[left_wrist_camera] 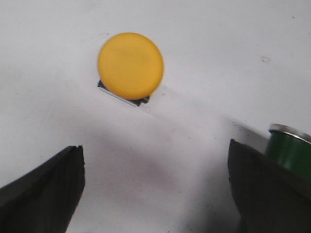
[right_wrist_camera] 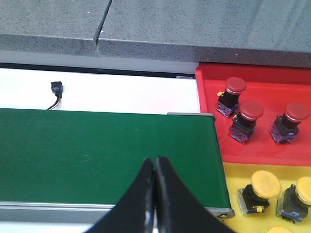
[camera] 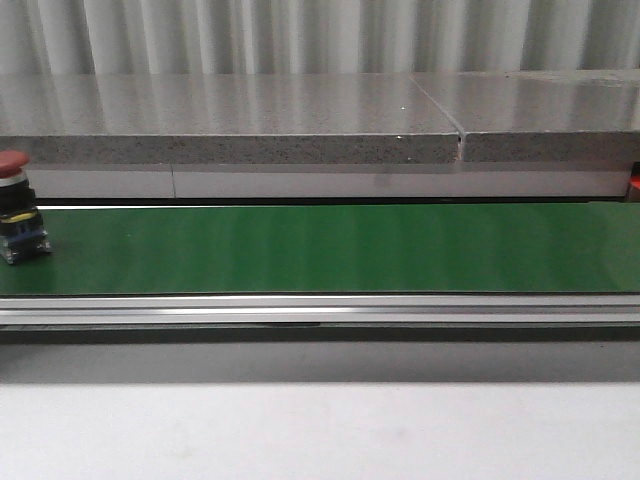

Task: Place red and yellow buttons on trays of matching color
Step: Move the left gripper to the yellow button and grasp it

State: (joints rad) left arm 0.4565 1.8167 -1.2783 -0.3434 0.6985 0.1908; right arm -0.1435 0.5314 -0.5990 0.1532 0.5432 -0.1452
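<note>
a red button is sitting upright at the far left end of the green belt.

Open belt, one button at its left end

The green belt lies bare along nearly its whole length; only a red button stands on it, at its far left end. Behind the belt a grey stone ledge stands back, leaving open the room above its rear edge. Past the belt's right end, the red tray and yellow tray are crowded with upright buttons, with gaps between them.
</note>
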